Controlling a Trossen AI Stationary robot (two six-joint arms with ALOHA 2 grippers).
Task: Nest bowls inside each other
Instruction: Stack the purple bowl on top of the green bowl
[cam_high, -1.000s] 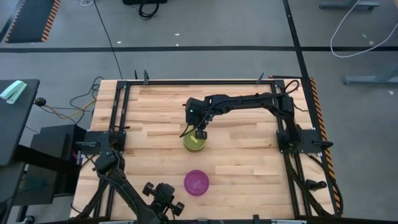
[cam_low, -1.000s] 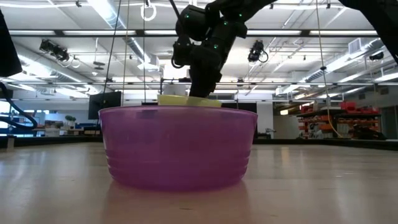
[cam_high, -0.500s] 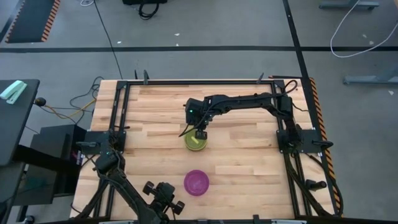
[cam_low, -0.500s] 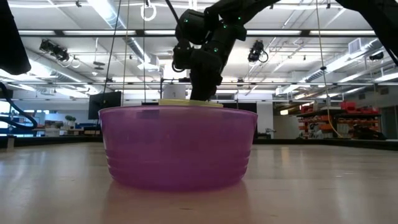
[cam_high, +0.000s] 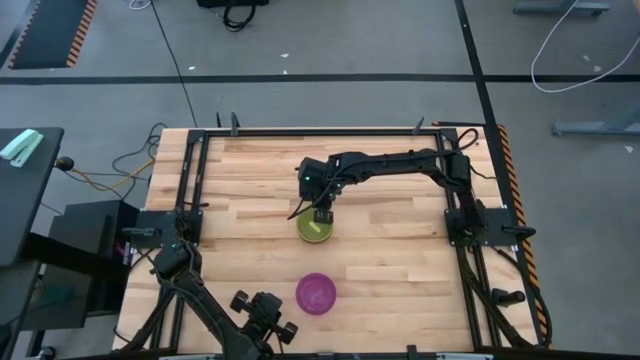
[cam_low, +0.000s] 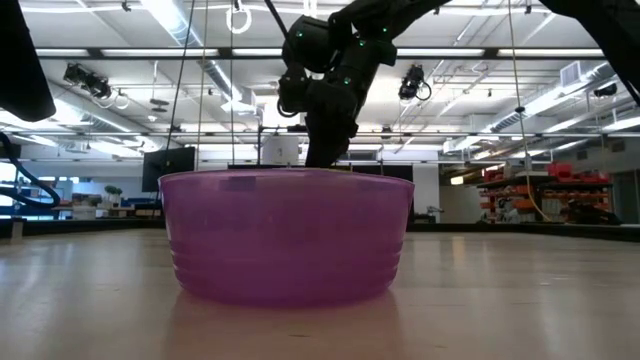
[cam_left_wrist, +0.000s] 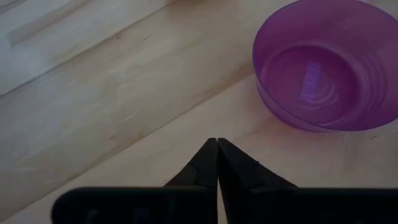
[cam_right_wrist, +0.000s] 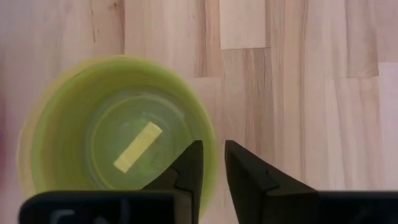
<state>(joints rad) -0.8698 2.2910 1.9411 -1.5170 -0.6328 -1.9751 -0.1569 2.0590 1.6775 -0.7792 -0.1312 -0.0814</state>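
A yellow bowl (cam_high: 314, 228) (cam_right_wrist: 118, 134) stands upright on its base at the middle of the table. My right gripper (cam_high: 321, 214) (cam_right_wrist: 214, 163) hovers over its rim, pointing steeply down and open, with one finger inside the bowl and one outside; neither touches it. A purple bowl (cam_high: 316, 294) (cam_left_wrist: 329, 62) (cam_low: 287, 235) stands upright nearer the front edge and hides the yellow bowl in the low view. My left gripper (cam_high: 262, 315) (cam_left_wrist: 217, 146) is shut on nothing above the wood, left of the purple bowl by the near edge.
Black frame rails (cam_high: 190, 200) run along the table's left, right and far sides. Bare wood (cam_high: 390, 270) lies between the two bowls and to their right. My right arm (cam_low: 330, 70) reaches down from above behind the purple bowl.
In the low view the yellow bowl's rim stood tilted above the purple bowl's rim, then lay level, and has now sunk out of sight behind the purple bowl. Both arms have kept still.
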